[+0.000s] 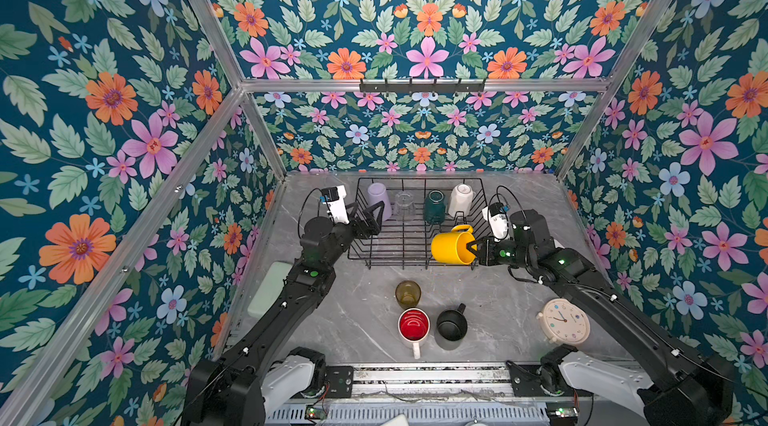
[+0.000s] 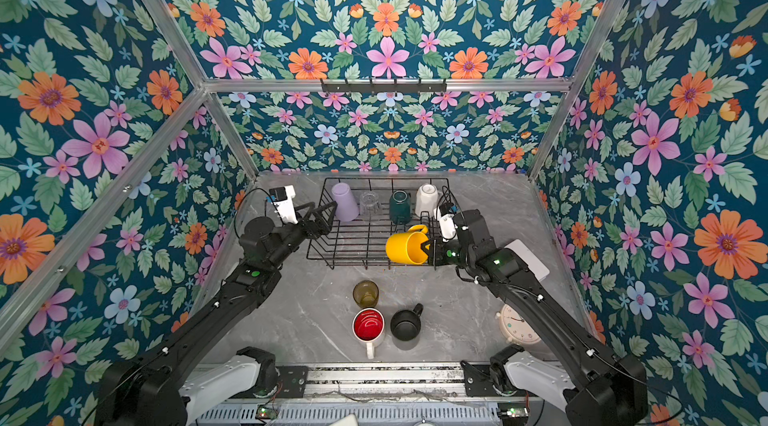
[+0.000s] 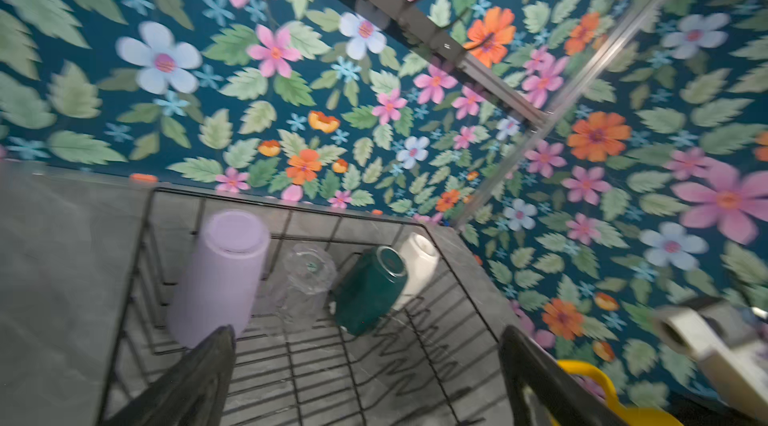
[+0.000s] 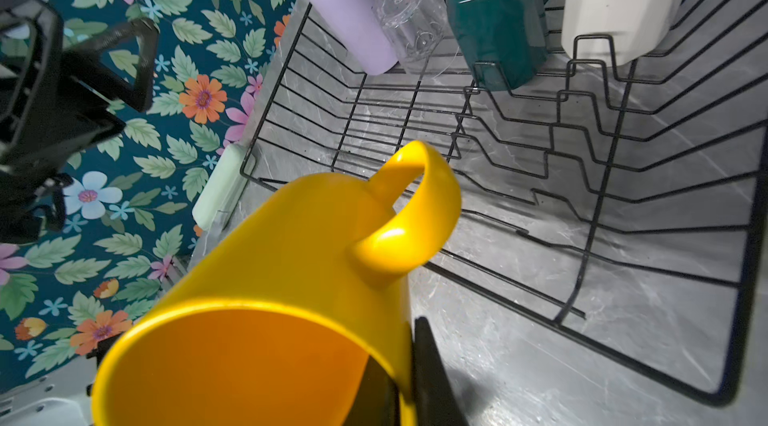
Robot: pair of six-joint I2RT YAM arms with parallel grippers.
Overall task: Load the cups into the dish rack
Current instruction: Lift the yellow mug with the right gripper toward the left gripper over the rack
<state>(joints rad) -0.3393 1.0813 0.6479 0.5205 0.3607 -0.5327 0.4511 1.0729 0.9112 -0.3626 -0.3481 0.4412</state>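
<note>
We're pinching the yellow mug (image 1: 451, 247) by its rim in the right claw (image 1: 473, 248), tipped sideways over the near-right corner of the dish rack (image 1: 399, 237), probably to land it mouth-down. The left claw (image 1: 379, 218) is hovering spread wide and empty by the rack's left edge.

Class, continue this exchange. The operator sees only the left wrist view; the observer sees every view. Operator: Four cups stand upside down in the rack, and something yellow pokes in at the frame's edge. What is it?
Observer: A yellow mug, on its side, pinched at the rim by the right hand at the dish rack's near right corner.
Operator: Any cups left outside?
Observer: Three on the table in front of the rack: olive glass, red-lined white mug, black mug, all upright.
Operator: Anything else lying about?
Observer: A cream alarm clock, face up at the near right.
</note>
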